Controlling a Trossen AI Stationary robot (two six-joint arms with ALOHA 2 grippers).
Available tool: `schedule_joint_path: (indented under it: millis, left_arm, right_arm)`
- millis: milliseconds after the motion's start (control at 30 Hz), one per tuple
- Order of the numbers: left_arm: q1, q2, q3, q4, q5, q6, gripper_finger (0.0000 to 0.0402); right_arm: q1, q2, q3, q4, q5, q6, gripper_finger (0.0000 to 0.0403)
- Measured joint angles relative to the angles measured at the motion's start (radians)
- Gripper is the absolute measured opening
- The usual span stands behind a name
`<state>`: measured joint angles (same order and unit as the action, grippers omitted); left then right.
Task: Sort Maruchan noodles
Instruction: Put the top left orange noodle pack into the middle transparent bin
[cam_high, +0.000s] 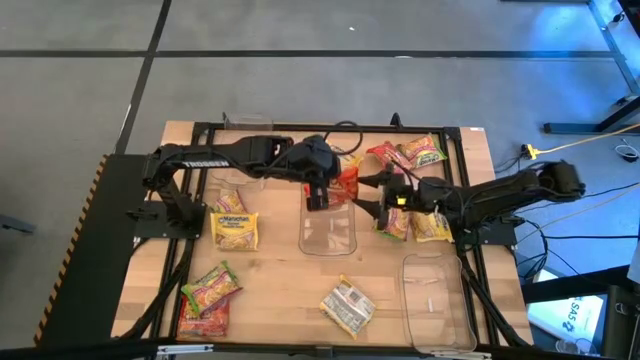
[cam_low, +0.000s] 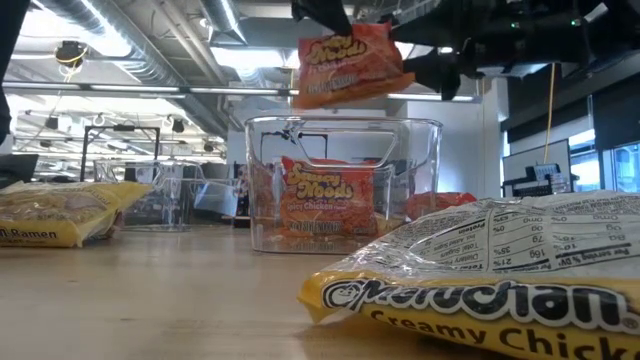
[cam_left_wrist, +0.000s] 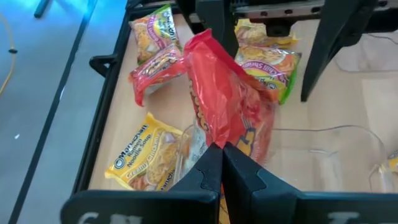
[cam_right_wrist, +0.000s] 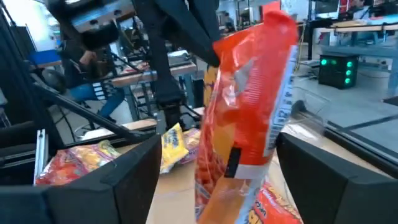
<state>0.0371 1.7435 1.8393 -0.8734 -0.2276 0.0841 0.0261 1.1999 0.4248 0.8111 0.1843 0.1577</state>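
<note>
Left claw (cam_left_wrist: 219, 163) pinches red packet (cam_left_wrist: 227, 102) hanging upright above tray (cam_low: 345, 185); right claw (cam_right_wrist: 214, 180) spread.

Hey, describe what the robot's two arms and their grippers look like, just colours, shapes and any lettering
Both arms are matte black, built of jointed tubular segments. The left arm carries white lettering along its upper link. Dark cables loop near its wrist. The right arm shows a small yellow-green light near its wrist. Each gripper has two flat, angular black fingers.
</note>
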Motion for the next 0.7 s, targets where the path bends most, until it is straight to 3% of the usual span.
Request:
schedule_joint_path:
  millis: [133, 333, 567, 700]
  left_arm:
    - [-0.015, 0.000, 0.000, 0.012, 0.000, -0.002, 0.0000]
    - [-0.044, 0.000, 0.000, 0.044, 0.000, 0.008, 0.0000]
    - [-0.062, 0.001, 0.000, 0.056, 0.004, 0.016, 0.0001]
    - [-0.067, 0.001, 0.000, 0.060, 0.004, 0.021, 0.0026]
  right_arm:
    - [-0.001, 0.044, 0.030, -0.008, 0.052, 0.000, 0.0296]
    - [0.000, 0.114, 0.066, -0.007, 0.029, -0.001, 0.0277]
    - [0.000, 0.124, 0.069, -0.003, -0.020, -0.040, 0.0163]
    - [0.000, 0.124, 0.069, -0.024, -0.022, -0.079, 0.0094]
